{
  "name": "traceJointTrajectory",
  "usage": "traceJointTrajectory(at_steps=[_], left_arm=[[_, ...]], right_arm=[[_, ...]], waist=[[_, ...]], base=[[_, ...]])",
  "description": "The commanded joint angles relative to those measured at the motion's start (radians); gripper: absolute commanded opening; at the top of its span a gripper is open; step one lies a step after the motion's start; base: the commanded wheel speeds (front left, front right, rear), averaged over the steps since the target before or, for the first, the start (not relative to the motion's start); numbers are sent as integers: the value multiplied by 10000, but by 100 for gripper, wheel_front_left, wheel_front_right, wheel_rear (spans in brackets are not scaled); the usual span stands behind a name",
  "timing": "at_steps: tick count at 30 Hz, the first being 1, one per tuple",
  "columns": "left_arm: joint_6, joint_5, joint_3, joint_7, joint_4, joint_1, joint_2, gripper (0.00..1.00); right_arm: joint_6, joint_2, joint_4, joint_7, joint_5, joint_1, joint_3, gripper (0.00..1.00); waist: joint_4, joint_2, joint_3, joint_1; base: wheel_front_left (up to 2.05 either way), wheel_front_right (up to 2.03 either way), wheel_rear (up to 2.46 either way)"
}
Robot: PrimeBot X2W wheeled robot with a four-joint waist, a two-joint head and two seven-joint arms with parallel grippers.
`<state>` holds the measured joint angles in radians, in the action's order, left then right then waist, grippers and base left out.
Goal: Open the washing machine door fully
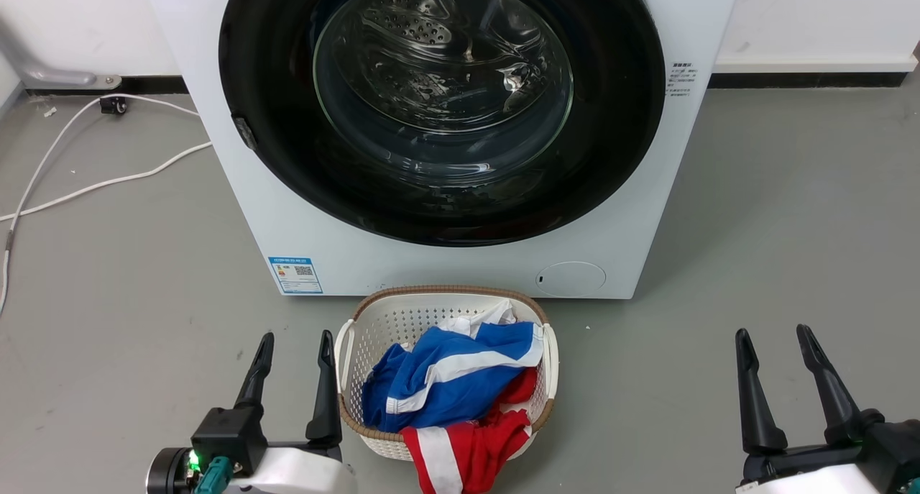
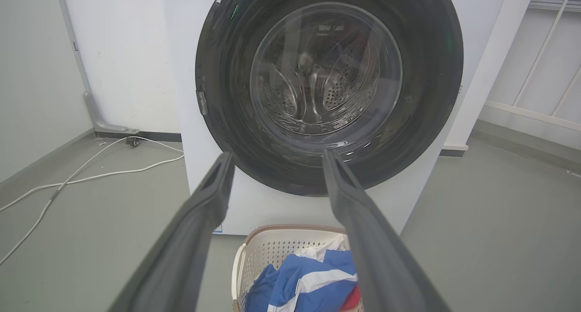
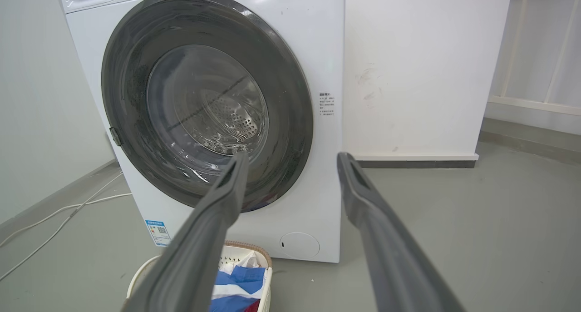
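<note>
The washing machine door (image 1: 618,120), a big glossy black disc with a bulging glass bowl at its centre, lies flat against the white machine front, shut. A small latch tab (image 1: 245,132) sits on its left rim. The door (image 2: 218,76) fills the upper left wrist view, and the door (image 3: 295,112) shows again at an angle in the right wrist view. My left gripper (image 1: 296,342) stands open low at the left, apart from the door. My right gripper (image 1: 773,336) stands open low at the right. Both hold nothing.
A white laundry basket (image 1: 374,321) with blue, white and red clothes sits on the grey floor right before the machine. White cables (image 1: 108,181) trail over the floor at the left. A round white service cap (image 1: 571,278) is at the machine's lower right.
</note>
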<state>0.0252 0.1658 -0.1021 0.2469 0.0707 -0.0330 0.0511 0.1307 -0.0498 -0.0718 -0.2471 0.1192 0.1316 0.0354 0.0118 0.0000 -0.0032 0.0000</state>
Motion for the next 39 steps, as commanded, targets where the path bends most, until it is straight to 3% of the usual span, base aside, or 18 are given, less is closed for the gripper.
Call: traceJointTrajectory(at_steps=[1, 29, 30, 31, 35, 39], left_arm=[[-3, -144, -21, 82, 6, -78, -8, 100], [210, -312, -127, 191, 345, -87, -9, 100], [221, -309, -132, 189, 351, -84, -9, 100], [229, -312, -132, 189, 354, -79, -9, 100], [264, -305, -122, 189, 358, -84, -9, 100], [278, -275, -107, 189, 343, -99, -9, 100]], right_arm=[[0, -10, -74, -82, -189, 78, -12, 100], [1, -9, 189, -191, -15, 165, 68, 100], [1, -9, 134, -191, -23, 136, 52, 44], [1, -9, 86, -191, -17, 114, 46, 0], [-1, -9, -157, -190, 199, 71, -28, 0], [1, -9, -281, -187, 1960, -26, 249, 0]], waist=[[-2, 0, -2, 0], [26, 0, 12, 0], [31, 0, 10, 0], [36, 0, 10, 0], [41, 0, 4, 0], [29, 0, 8, 0]], base=[[0, 0, 0], [0, 0, 0], [0, 0, 0], [0, 0, 0], [0, 0, 0], [0, 0, 0]])
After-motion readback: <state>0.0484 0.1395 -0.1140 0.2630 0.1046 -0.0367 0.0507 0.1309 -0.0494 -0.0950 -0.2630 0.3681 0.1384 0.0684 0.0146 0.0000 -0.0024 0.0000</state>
